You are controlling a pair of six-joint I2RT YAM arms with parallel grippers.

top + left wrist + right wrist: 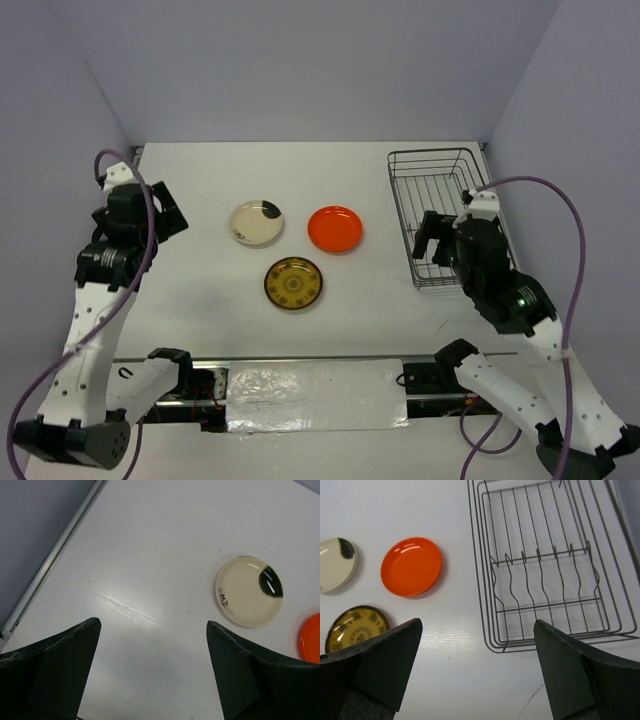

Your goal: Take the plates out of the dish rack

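Your left gripper is spread wide and holds nothing. Its two dark fingers frame only bare white table in the left wrist view. It sits over the left side of the table, well apart from the plates, with the cream plate the closest to it, off to its right. That plate lies flat on the table and has a dark patch on its far right rim. Just to its right, not touching it, the orange-red plate also lies flat. The amber-yellow plate with the dark patterned rim rests nearer to you, just below the gap between those two. All three plates are on the tabletop, apart from one another and well left of the dish rack. The rack stands at the far right of the table, close to the right wall, with its long side running from near to far. In the right wrist view a row of upright wire dividers crosses its middle. Your right gripper is also opened wide and carries nothing. In the overhead view it is at the rack's near left corner. In its own camera, the left side of the rack lies between the fingers and the amber-yellow plate peeks out beside the left finger.
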